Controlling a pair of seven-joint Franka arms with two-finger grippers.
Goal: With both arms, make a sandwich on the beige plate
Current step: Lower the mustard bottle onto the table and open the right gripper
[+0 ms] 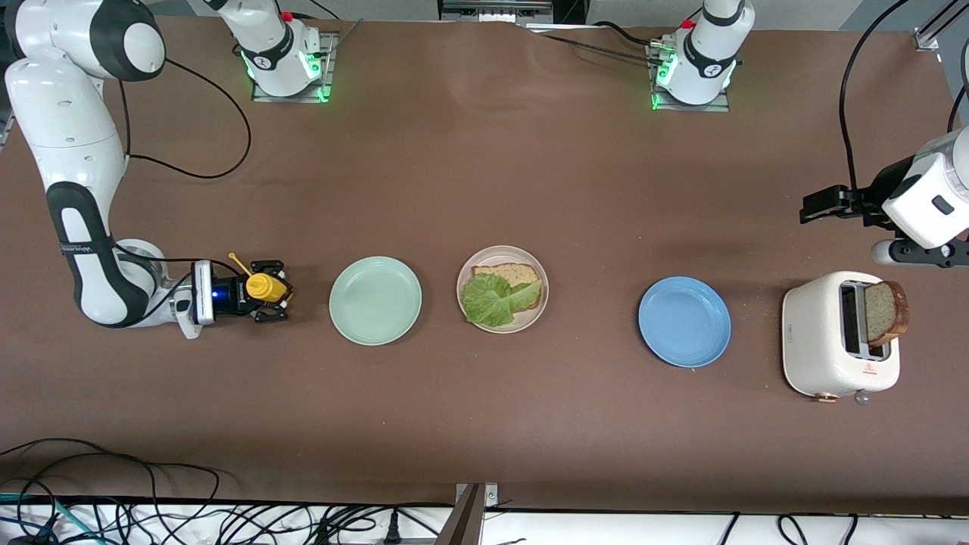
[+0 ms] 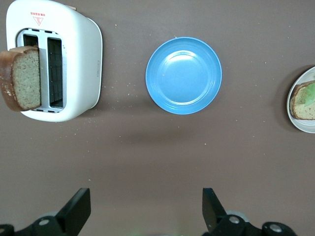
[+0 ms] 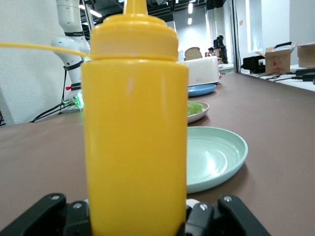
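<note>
Sandwich half-built: bread slice and lettuce leaf (image 1: 493,300) on beige plate (image 1: 503,288). Right gripper (image 1: 266,291) clamped on mustard bottle (image 1: 264,286). Left gripper (image 2: 145,211), fingers apart, above bare table; next: grasp second slice (image 2: 20,77) in toaster (image 2: 78,59).

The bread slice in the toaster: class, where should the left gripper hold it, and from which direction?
Grip the bread slice by its exposed upper half, coming straight down from above. It stands upright in the toaster slot, flat faces clear, so the open left gripper can straddle it.
</note>
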